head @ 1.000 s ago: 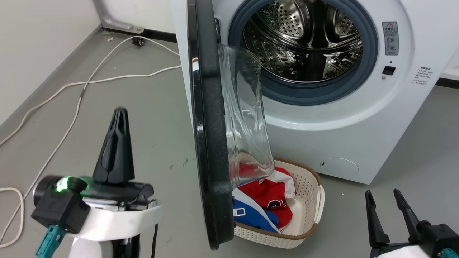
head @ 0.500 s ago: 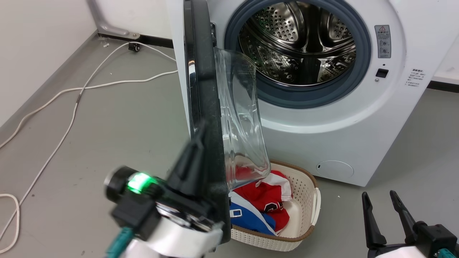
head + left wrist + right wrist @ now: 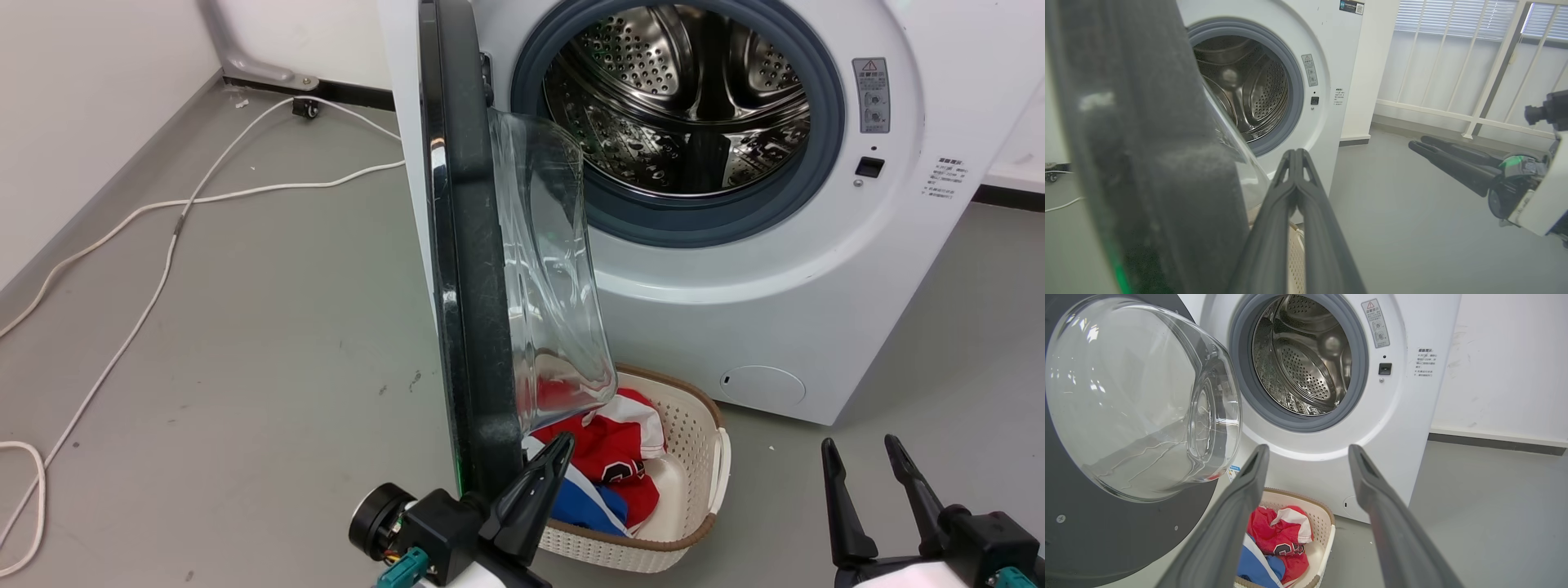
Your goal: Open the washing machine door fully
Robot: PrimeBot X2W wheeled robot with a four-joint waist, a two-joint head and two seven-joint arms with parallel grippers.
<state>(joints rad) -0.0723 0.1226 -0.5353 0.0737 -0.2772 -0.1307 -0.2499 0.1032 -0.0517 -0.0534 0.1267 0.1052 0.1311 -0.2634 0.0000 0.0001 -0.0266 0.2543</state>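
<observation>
Head view first: I'm holding my left gripper [image 3: 562, 446] with its fingers pressed together, nothing between them. It's sitting low at the foot of the washing machine door [image 3: 469, 286], on the side where the glass bowl [image 3: 555, 269] is bulging out. The door is standing edge-on to me, about square to the washer [image 3: 775, 310], its rim running up and away from my fingertips. My right gripper [image 3: 859, 447] is hanging well off to the right, fingers apart and empty. Over to the left wrist view: the dark rim is looming just left of my closed fingers, touching or not I cannot tell, and the drum opening [image 3: 1241, 90] is lying ahead. Right wrist view now: I'm looking between spread fingers at the laundry basket [image 3: 1327, 539], with the door's inner face off to my left. My read is that the left arm is the nearer one, and that the door is needing a sideways push leftward, away from the opening.
</observation>
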